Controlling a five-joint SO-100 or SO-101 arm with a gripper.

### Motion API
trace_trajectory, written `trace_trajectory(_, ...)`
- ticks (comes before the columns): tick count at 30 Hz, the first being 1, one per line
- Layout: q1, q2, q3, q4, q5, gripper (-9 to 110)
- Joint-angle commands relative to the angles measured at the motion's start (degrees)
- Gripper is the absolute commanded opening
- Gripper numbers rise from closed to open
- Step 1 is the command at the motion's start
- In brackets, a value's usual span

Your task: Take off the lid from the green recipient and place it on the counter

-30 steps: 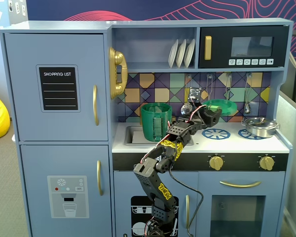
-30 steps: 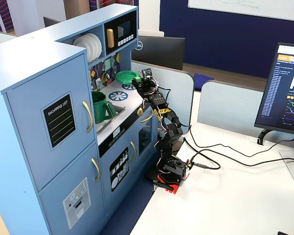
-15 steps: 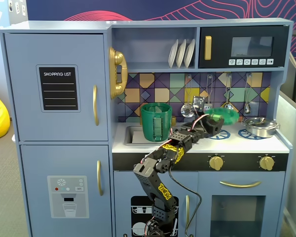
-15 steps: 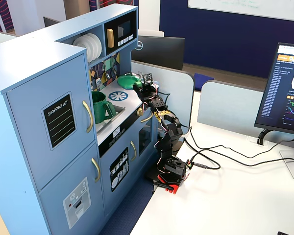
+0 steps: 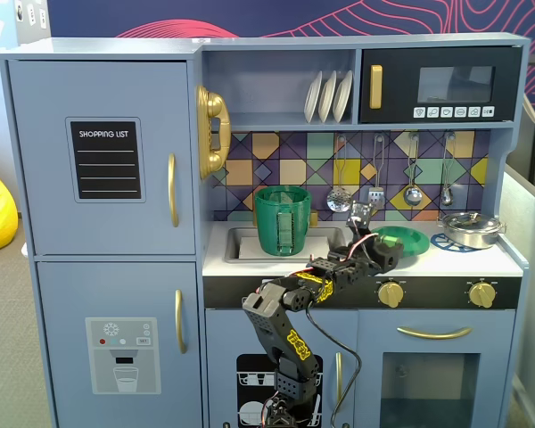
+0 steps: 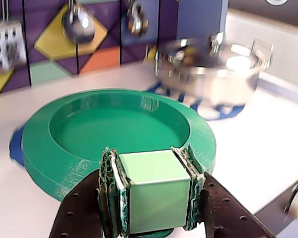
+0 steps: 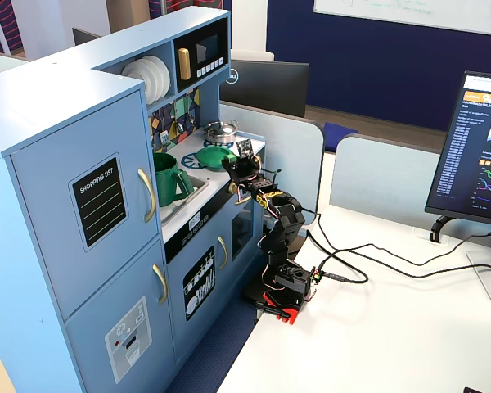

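The green lid (image 6: pixel 119 124) is off the green recipient (image 5: pixel 283 220), which stands open in the sink. The lid is at counter (image 5: pixel 481 260) level over a blue burner ring, between the sink and the pot; I cannot tell whether it touches the worktop. My gripper (image 6: pixel 150 159) is shut on the lid's pale green handle block (image 6: pixel 154 196), one finger on each side. In a fixed view the lid (image 5: pixel 403 240) is right of the gripper (image 5: pixel 383 254). Another fixed view shows the lid (image 7: pixel 215 155), the recipient (image 7: pixel 169 180) and the gripper (image 7: pixel 233 166).
A silver metal pot (image 5: pixel 470 229) stands on the right burner, close behind the lid in the wrist view (image 6: pixel 213 74). Utensils (image 5: pixel 412 192) hang on the tiled back wall. The sink (image 5: pixel 241 245) is left of the lid.
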Motion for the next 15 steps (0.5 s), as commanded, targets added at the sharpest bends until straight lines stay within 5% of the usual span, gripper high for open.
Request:
trace_trajectory(1, -1.49, -0.18, 0.88, -4.83, -0.97, 0)
trace_trajectory(7, -2.37, -0.53, 0.79, -4.83, -0.79, 0)
trace_trajectory(15, -2.02, -0.97, -1.67, -4.83, 4.22, 29)
